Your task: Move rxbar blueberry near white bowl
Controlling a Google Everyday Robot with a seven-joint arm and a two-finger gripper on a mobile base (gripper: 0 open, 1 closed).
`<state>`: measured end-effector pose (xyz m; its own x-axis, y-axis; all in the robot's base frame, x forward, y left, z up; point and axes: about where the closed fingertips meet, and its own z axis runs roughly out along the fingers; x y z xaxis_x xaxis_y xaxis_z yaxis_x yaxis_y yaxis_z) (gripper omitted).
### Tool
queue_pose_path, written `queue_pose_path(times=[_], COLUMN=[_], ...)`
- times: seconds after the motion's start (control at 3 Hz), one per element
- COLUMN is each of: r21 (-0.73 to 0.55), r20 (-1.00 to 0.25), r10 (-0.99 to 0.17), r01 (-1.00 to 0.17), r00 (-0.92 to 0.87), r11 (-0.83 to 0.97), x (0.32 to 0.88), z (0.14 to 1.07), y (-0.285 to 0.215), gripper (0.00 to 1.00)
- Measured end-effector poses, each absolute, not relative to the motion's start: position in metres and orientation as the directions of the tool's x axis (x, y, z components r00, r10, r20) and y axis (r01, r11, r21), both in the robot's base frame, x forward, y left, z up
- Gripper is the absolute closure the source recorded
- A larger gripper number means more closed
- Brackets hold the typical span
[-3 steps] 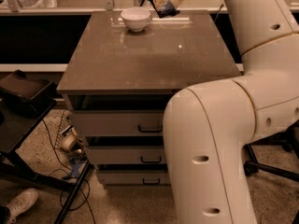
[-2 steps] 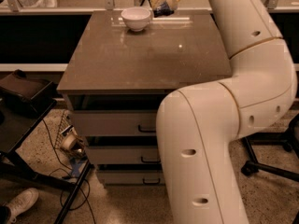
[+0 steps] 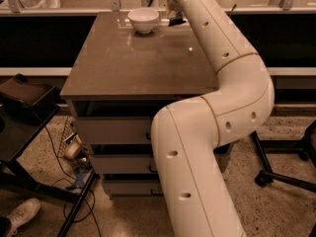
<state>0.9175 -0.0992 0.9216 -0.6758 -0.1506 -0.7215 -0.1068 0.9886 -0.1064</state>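
Note:
The white bowl [image 3: 143, 19] stands at the far edge of the brown tabletop [image 3: 133, 63], left of centre. Just to its right, a small piece of the dark blue rxbar blueberry [image 3: 177, 20] shows held above the table beside my arm. My gripper [image 3: 172, 10] is at the far end of the table, right above the bar and about a bar's length right of the bowl. My own white arm [image 3: 222, 68] hides most of the gripper and most of the bar.
The table is a drawer cabinet [image 3: 113, 132]. A glass-railed counter [image 3: 74, 6] runs behind it. A black stand [image 3: 24, 98] is at the left, cables and clutter [image 3: 74, 152] lie on the floor, and a chair base [image 3: 286, 172] is at the right.
My arm has swung left across the view and now covers the table's right side. The gripper with the bar has come down closer to the tabletop beside the bowl.

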Motion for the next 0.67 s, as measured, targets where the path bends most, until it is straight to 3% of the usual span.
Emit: queue_pose_path(times=[0.33,0.67], r21=[-0.173,-0.178], r20=[-0.729,-0.728], r10=[-0.131,-0.130], r01=[-0.004,0.002], r00=[-0.671,-0.673], r11=[0.985,0.984], x=[0.9315,0.9325], z=[0.9061,0.9029], y=[-0.1307,-0.1322], gripper=[1.00,0.84])
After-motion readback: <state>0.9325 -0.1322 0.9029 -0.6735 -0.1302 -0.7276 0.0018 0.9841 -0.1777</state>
